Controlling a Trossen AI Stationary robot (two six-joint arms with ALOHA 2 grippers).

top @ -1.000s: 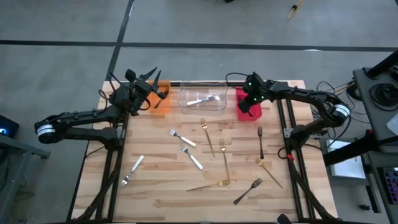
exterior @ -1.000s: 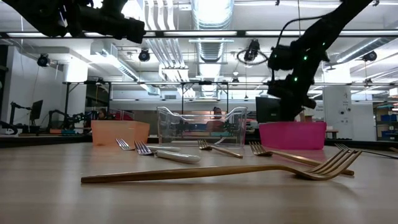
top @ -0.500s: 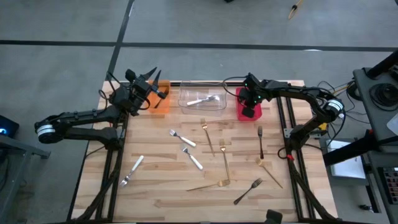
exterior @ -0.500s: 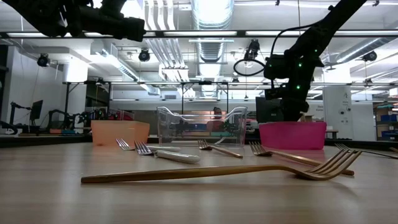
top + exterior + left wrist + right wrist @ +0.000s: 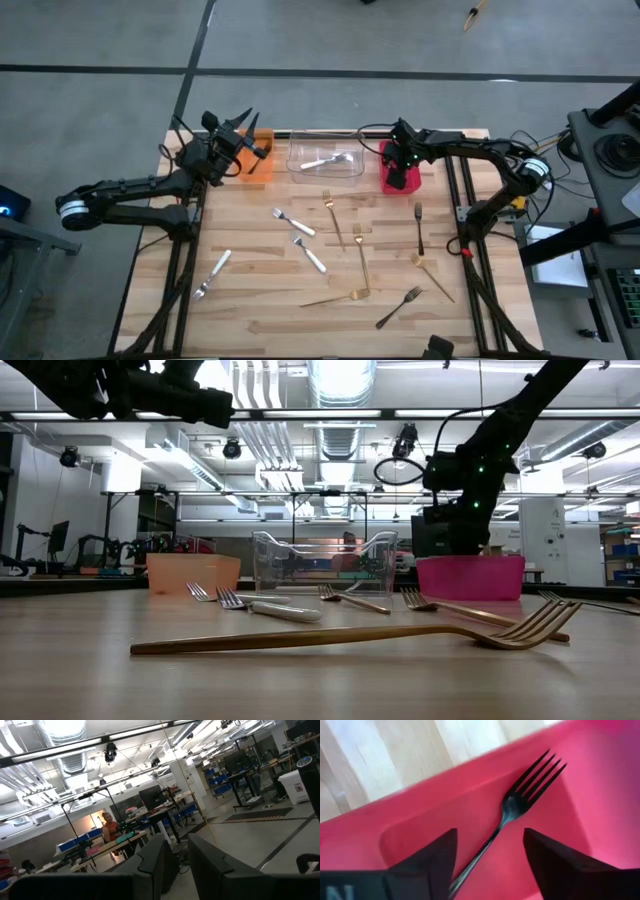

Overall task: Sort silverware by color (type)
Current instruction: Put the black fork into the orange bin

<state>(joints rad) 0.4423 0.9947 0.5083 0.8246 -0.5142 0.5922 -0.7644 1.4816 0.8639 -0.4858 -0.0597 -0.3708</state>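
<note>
Right gripper [image 5: 487, 862] now spread over red bin [image 5: 383, 180], black fork [image 5: 512, 810] released, lying inside, left gripper [image 5: 245, 150] unmoved above orange bin [image 5: 262, 165], fingers' state unclear, clear bin [image 5: 325, 160] between, gold fork [image 5: 340, 635] near.

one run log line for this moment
right gripper: open over red plastic bin | black fork: in bin | left gripper: above orange bin
</note>
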